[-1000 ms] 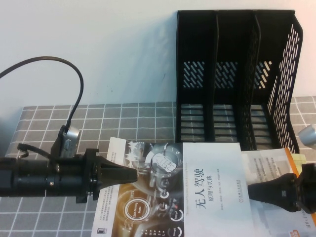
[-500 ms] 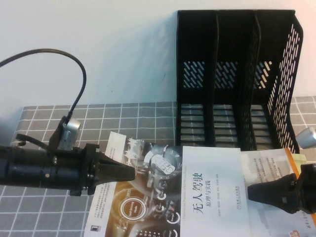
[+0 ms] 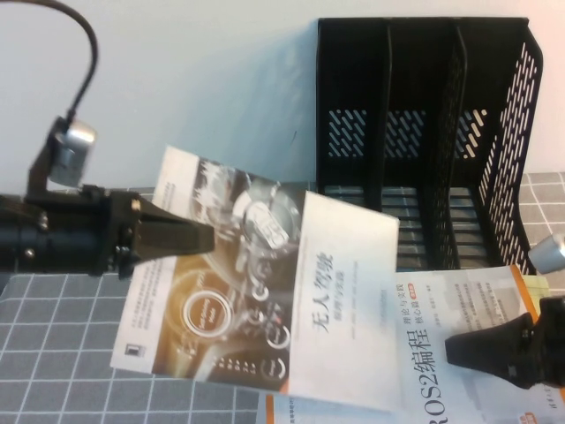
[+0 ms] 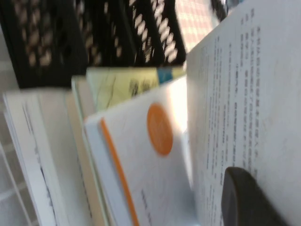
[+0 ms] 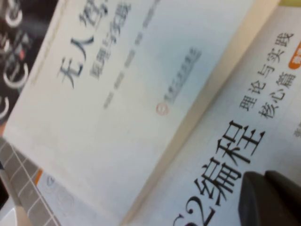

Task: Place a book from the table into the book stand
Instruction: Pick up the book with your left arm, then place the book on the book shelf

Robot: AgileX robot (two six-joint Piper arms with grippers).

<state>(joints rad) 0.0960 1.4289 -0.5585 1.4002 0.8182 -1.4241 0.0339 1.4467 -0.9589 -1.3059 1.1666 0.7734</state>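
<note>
A: Where is the book [image 3: 265, 300]?

B: Tilted, raised off the table [image 3: 53, 336], the left gripper [image 3: 205, 238] pinching its left edge; its right side lies over the ROS2 book [image 3: 459, 344], just before the stand [image 3: 424, 141].

A: And the right gripper [image 3: 452, 346]?

B: Pressed together, low over the ROS2 book.

A: What is the risk?

B: A one-edge pinch: the heavy book may sag, slip, or strike a divider of the stand.
</note>
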